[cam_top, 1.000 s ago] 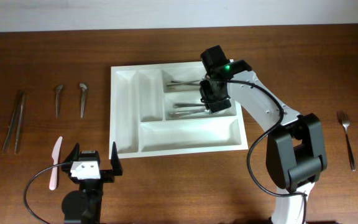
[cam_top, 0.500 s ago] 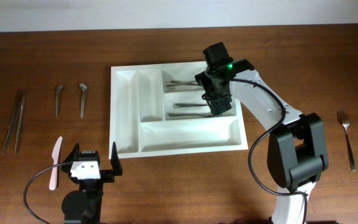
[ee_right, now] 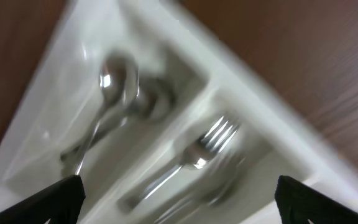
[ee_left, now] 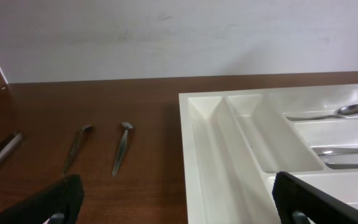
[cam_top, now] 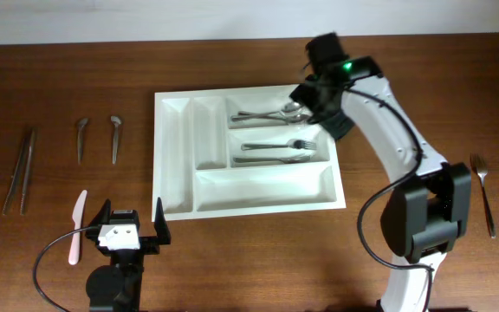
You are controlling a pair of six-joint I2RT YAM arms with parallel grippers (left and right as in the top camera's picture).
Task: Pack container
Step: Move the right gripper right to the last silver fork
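Observation:
The container is a big white cutlery tray in the middle of the table. Its top long compartment holds spoons and its middle one holds forks. The bottom long compartment and the two narrow upright ones are bare. My right gripper hangs open over the tray's back right corner with nothing in it. In the blurred right wrist view a spoon and a fork lie below the open right gripper. My left gripper stands open and unladen near the table's front edge, left of the tray.
A loose fork lies at the far right. Left of the tray lie two small metal utensils, long tongs and a pink knife. The small utensils also show in the left wrist view.
My right gripper opened over the middle compartment, left a fork lying there, then swung up and back toward the tray's right rear corner. The left arm stayed still.

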